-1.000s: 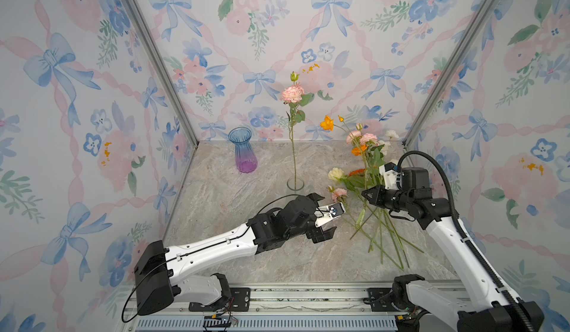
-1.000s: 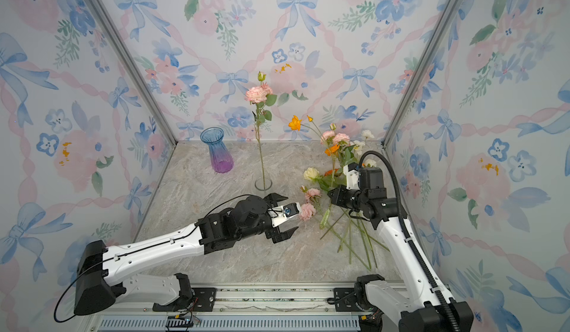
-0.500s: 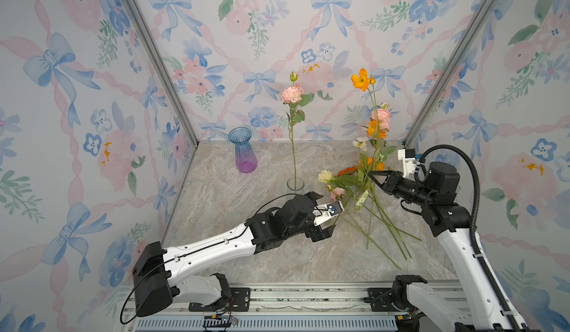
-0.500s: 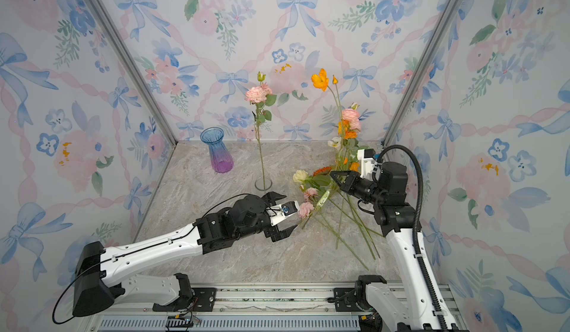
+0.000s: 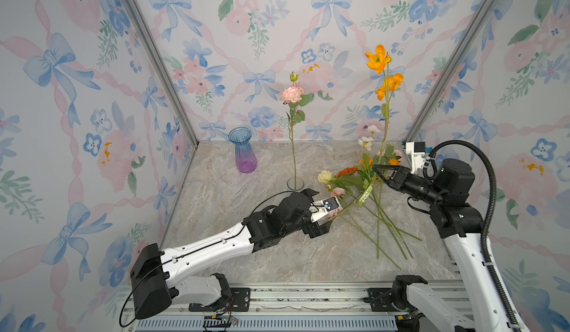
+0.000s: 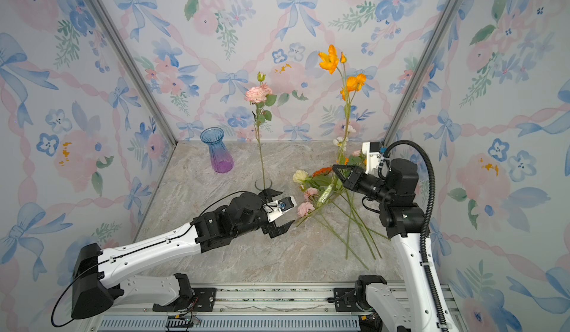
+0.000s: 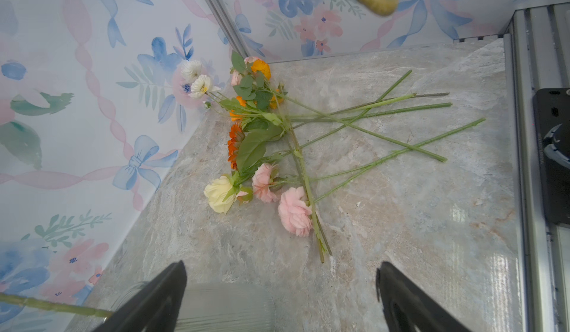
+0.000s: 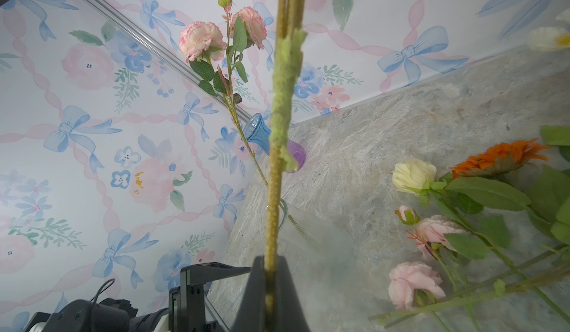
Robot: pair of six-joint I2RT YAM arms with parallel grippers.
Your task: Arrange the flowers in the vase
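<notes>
My right gripper (image 5: 378,169) (image 6: 337,169) (image 8: 271,271) is shut on the stem (image 8: 274,191) of an orange poppy (image 5: 377,58) (image 6: 329,59), held nearly upright above the pile. The other flowers (image 5: 348,180) (image 6: 320,180) (image 7: 256,148) (image 8: 431,238) lie in a heap on the marble floor at the right. A clear ribbed glass vase (image 5: 295,184) (image 6: 263,184) (image 7: 222,305) (image 8: 311,238) holds one tall pink flower (image 5: 291,94) (image 6: 256,94) (image 8: 200,40). My left gripper (image 5: 320,210) (image 6: 282,208) (image 7: 282,264) is open just in front of that vase, empty.
A blue-to-purple glass vase (image 5: 243,154) (image 6: 218,154) (image 8: 259,133) stands empty at the back left. Floral wallpaper walls close in three sides, with metal corner posts (image 5: 154,56). An aluminium rail (image 5: 293,293) runs along the front edge.
The right gripper has lifted the orange poppy out of the heap, then raised it higher and turned it more upright. The left arm has barely moved.
</notes>
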